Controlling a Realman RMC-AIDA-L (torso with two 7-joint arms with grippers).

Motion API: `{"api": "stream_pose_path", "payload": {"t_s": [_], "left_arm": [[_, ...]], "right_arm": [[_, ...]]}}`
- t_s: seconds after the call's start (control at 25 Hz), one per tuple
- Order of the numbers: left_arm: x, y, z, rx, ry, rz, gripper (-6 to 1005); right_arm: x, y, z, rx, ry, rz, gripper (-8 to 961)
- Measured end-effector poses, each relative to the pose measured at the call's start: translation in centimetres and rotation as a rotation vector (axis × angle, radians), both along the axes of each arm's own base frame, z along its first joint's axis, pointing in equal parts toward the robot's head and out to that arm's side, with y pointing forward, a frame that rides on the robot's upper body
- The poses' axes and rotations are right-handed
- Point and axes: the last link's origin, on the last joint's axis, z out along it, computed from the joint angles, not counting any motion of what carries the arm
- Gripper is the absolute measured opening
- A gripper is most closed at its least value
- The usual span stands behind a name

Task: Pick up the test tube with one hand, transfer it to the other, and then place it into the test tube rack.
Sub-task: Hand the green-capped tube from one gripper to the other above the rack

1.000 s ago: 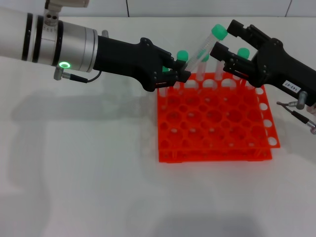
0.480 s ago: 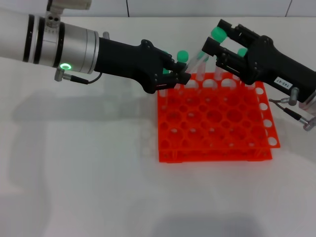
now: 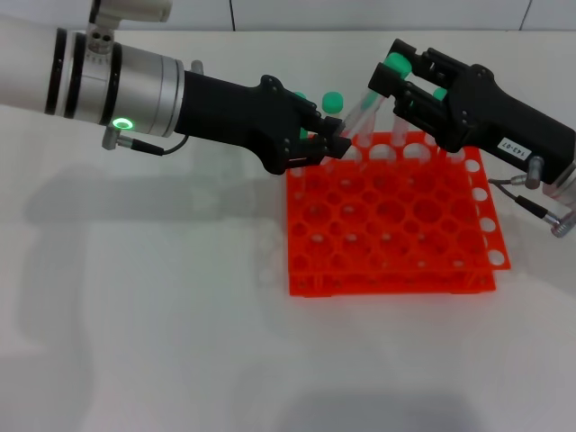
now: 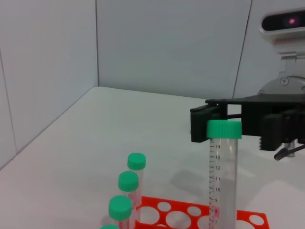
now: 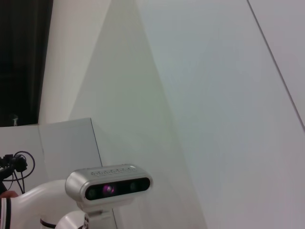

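My left gripper (image 3: 334,144), on the green-ring arm, is shut on the lower end of the test tube (image 3: 362,106). It holds the tube tilted over the far edge of the orange-red rack (image 3: 387,229). The tube's green cap (image 3: 397,63) sits between the fingers of my right gripper (image 3: 388,79), the one with the white label. Those fingers stand apart on either side of the cap. In the left wrist view the tube (image 4: 223,176) rises in front of the right gripper's black fingers (image 4: 204,125).
Other green-capped tubes stand in the rack's far row (image 3: 333,101) (image 3: 442,94); four show in the left wrist view (image 4: 128,182). The rack's other holes are empty. White tabletop (image 3: 162,297) lies left of and in front of the rack. The right wrist view shows walls and a camera head.
My right gripper has moved left and its fingers now straddle the tube's cap. My left gripper has kept its hold on the tube, which has shifted only slightly.
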Motion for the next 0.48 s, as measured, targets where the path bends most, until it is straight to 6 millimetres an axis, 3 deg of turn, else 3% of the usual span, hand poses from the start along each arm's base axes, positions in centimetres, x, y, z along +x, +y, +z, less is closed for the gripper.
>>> {"api": "stream_pose_path", "payload": {"t_s": [0.16,0.4,0.48], "left_arm": [[0.15,-0.09,-0.13,-0.004,-0.003,-0.003,201],[0.26,-0.2,-0.35,-0.008,-0.007,-0.002,202],[0.28,-0.23,-0.39,-0.01,-0.009,0.0,202]], "right_arm": [[0.12,0.13,-0.1,-0.001,-0.008,-0.012,546],[0.34,0.1,0.01,0.005,-0.013,-0.016,324],[0.42,0.09,0.06,0.007,-0.014,-0.017,300]]}}
